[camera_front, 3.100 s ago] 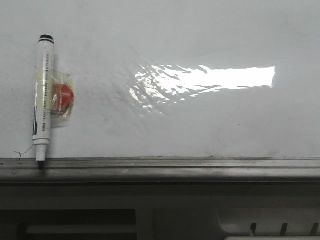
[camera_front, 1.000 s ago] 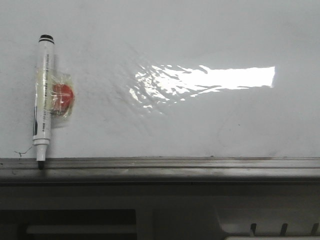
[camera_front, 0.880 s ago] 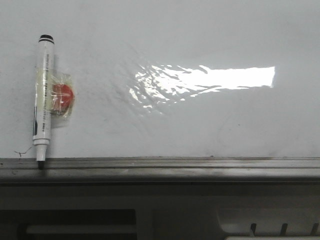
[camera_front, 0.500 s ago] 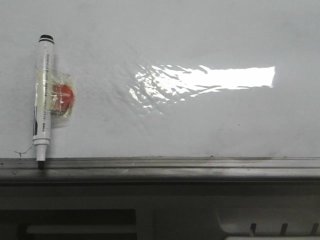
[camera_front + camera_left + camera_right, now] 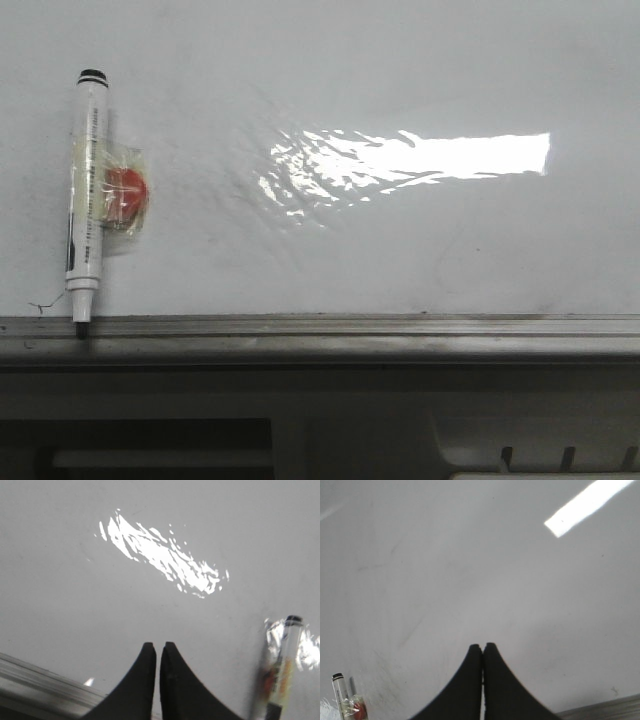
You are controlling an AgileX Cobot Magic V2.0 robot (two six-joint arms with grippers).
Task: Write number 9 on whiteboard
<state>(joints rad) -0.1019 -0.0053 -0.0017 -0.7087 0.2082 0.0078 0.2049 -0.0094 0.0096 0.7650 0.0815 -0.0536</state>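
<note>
one marker pen (image 5: 86,200) stands upright at nine o'clock on the whiteboard (image 5: 400,250) in the front view, taped beside a red blob (image 5: 127,196), tip on the grey ledge (image 5: 350,327); no 9 shows on the board. in the left wrist view the left claw (image 5: 158,647) is pressed together, holding nothing, above the board. in the right wrist view the right claw (image 5: 482,647) is likewise closed and empty.

At the left of the frame, a white marker (image 5: 86,195) with black cap and black tip, taped beside a red blob (image 5: 127,195). Grey-white whiteboard (image 5: 400,250) with bright white glare; grey ledge (image 5: 350,335) below. Both pincers (image 5: 158,652) (image 5: 482,652) are black.
</note>
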